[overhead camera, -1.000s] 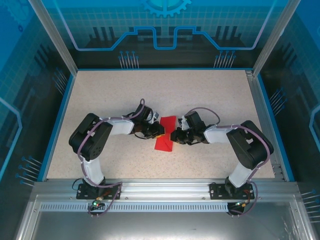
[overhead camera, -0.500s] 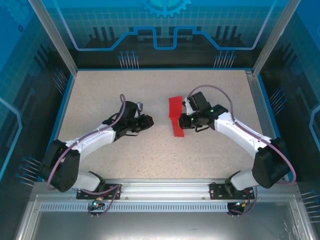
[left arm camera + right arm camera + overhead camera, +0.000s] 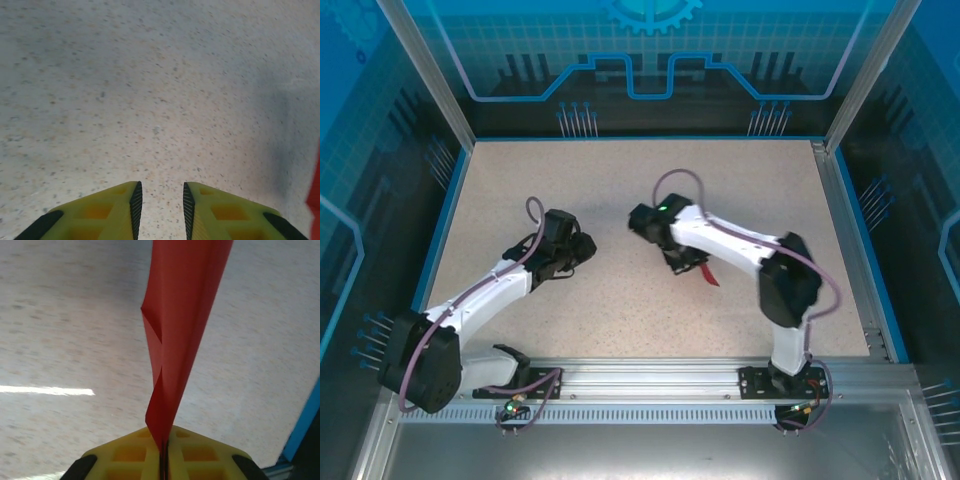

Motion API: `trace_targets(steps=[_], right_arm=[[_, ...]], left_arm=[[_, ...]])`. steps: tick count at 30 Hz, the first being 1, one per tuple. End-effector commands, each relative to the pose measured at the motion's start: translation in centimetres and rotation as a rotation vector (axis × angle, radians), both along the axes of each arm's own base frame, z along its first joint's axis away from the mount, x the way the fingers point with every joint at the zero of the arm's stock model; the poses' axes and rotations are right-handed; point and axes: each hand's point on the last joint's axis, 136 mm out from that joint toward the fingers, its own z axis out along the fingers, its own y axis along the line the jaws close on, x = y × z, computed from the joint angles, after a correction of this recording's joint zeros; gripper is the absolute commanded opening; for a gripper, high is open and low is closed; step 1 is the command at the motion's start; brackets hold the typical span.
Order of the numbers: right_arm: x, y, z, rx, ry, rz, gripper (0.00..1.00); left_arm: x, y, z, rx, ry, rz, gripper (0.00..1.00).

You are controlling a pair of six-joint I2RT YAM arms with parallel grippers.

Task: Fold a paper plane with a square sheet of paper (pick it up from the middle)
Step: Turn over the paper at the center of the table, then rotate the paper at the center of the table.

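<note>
The right fingers [image 3: 172,437] pinch the folded red paper [image 3: 185,315] tight, and it sticks out over the counter [image 3: 620,180]. The left fingers [image 3: 136,200] are a little apart and hold nothing. I think the paper should go down slowly and flat, so the folds stay neat.

We count two arms, one left arm [image 3: 480,290] and one right arm [image 3: 740,240], and two hands, one per arm: the left hand [image 3: 582,246] and the right hand [image 3: 684,262]. Each hand has two yellow fingers [image 3: 105,212], which makes four in all. We find one paper [image 3: 186,310], a single red piece, and one speckled worktop [image 3: 620,180].
</note>
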Motion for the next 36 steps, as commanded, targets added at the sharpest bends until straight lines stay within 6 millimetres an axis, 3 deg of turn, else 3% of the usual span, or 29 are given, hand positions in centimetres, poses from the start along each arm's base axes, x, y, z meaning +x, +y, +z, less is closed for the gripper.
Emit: trace_targets(steps=[1,4,6,8,11,17,20,22,30,36], right_arm=[[-1.4,5.8,-3.3,0.104,0.113,0.022,0.15],[-1.8,11.2,-4.9,0.38,0.181,0.023,0.27],[-2.0,13.7,-3.8,0.547,0.184,0.047,0.38],[-1.9,14.7,-1.5,0.695,0.144,0.063,0.47],[-1.5,14.2,0.7,0.905,0.102,0.029,0.52],[-1.3,10.5,-0.4,1.161,0.081,-0.102,0.2],[-2.0,9.8,-1.8,1.175,0.113,-0.114,0.15],[-2.4,9.7,-2.7,1.171,0.138,-0.114,0.13],[-2.5,10.4,-5.8,1.188,0.201,-0.128,0.13],[-3.7,9.7,-8.8,1.156,0.254,-0.164,0.12]], left_arm=[[-1.2,1.9,-0.8,0.029,0.05,0.079,0.32],[-1.3,2.1,-0.7,0.019,0.051,0.089,0.33],[-1.0,1.8,-0.3,0.005,0.046,0.079,0.35],[-0.4,1.0,0.1,-0.014,0.029,0.042,0.37],[0.8,-1.2,0.6,-0.078,0.004,-0.047,0.38],[3.0,-9.8,2.1,-0.337,-0.021,-0.342,0.31],[2.7,-14.1,1.6,-0.393,0.034,-0.47,0.26],[2.6,-15.5,0.4,-0.408,0.076,-0.498,0.23],[2.8,-17.8,-3.2,-0.451,0.186,-0.519,0.23],[3.6,-17.4,-6.1,-0.393,0.232,-0.476,0.22]])
